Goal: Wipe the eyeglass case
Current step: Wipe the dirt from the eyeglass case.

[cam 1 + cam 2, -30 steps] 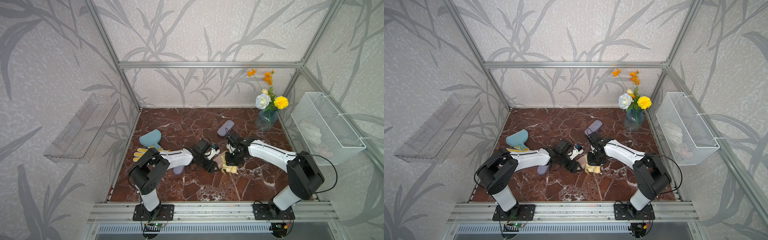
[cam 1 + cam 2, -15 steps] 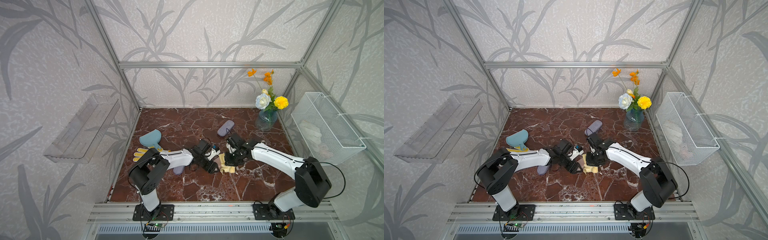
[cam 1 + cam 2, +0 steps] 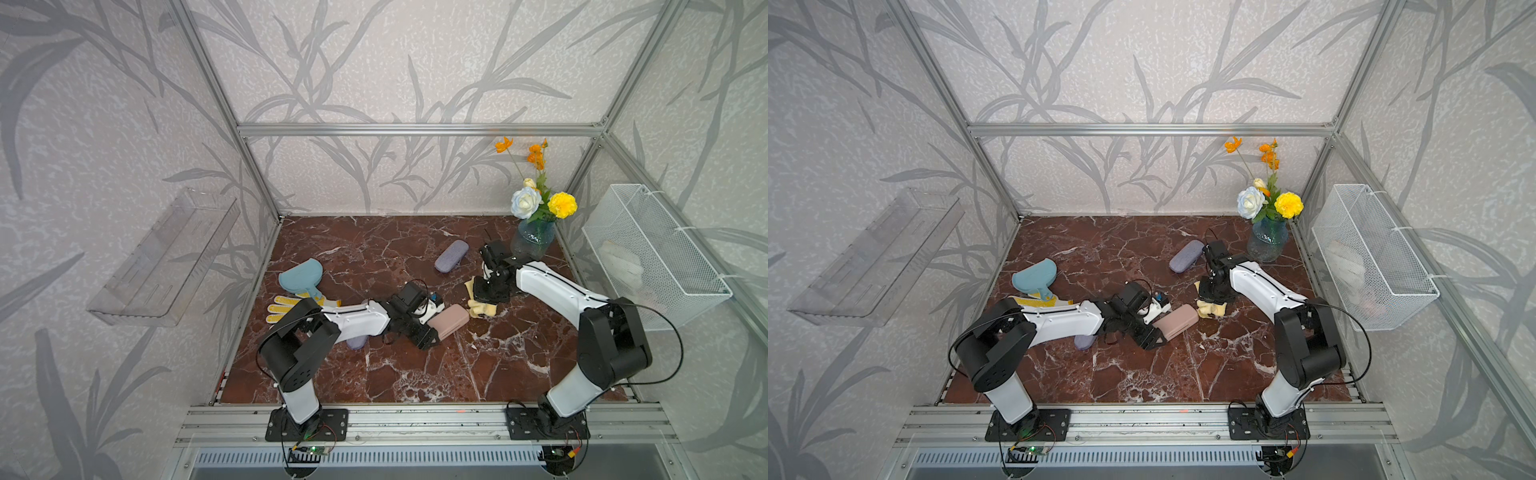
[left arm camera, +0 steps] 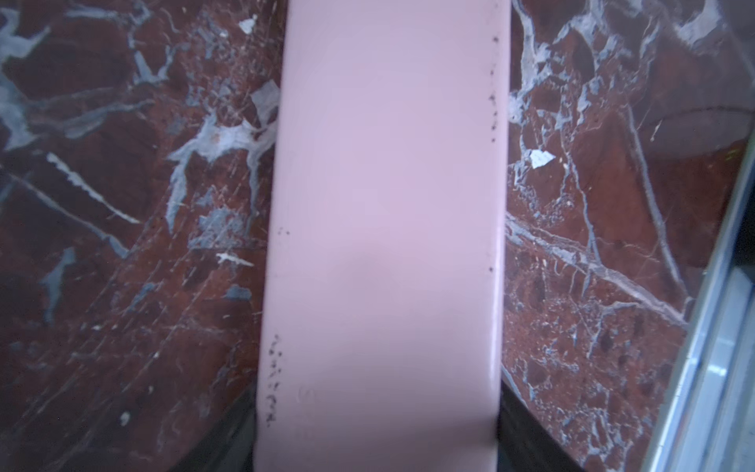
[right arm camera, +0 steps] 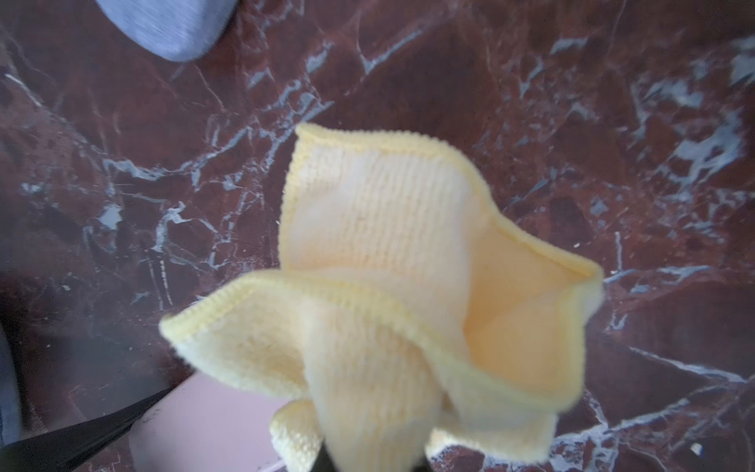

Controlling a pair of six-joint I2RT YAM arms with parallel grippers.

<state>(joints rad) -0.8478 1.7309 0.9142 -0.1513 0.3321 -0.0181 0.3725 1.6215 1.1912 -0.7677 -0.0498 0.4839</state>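
Note:
The pink eyeglass case [image 3: 449, 321] [image 3: 1176, 321] lies low over the marble floor near the middle. My left gripper [image 3: 431, 329] [image 3: 1156, 332] is shut on its near end. In the left wrist view the case [image 4: 384, 229] fills the middle, with dark specks along both long edges and a black finger [image 4: 527, 433] at each side. My right gripper [image 3: 487, 296] [image 3: 1216, 293] is shut on a bunched yellow cloth [image 3: 482, 309] [image 3: 1212, 309] [image 5: 408, 286], which hangs just right of the case's far end [image 5: 196, 425].
A grey-purple case [image 3: 451, 256] [image 5: 171, 24] lies behind the right gripper. Another purple case [image 3: 356, 343] peeks out under my left arm. A blue dustpan [image 3: 300, 274] and dotted glove [image 3: 286, 305] lie left. A flower vase [image 3: 534, 243] and a wire basket [image 3: 648, 257] are right.
My right gripper has carried the yellow cloth off the pink case, to the right and toward the back. The left arm and the case have stayed put.

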